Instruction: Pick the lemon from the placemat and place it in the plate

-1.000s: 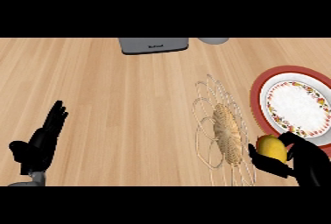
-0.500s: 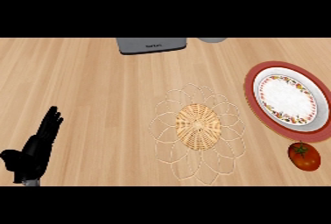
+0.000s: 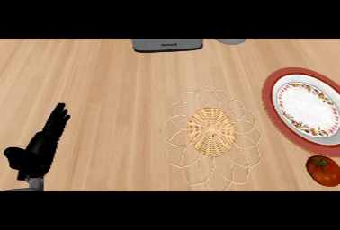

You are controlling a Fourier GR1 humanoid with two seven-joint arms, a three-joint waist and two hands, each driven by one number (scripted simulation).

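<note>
A woven straw placemat with looped wire petals lies on the wooden counter, a little right of the middle; nothing rests on it. At the right edge stands a white plate with a patterned rim, set on a red underplate; its white centre is bare. No lemon shows anywhere in this view. My left hand is at the lower left, open with fingers straight up, apart from every object. My right hand is out of view.
A red tomato lies on the counter just below the plate, at the lower right. A grey appliance and a grey round object sit along the far edge.
One second ago my right hand held the lemon at the placemat's lower right. Since then hand and lemon have left the picture, the tomato has appeared, and the placemat shows further left.
</note>
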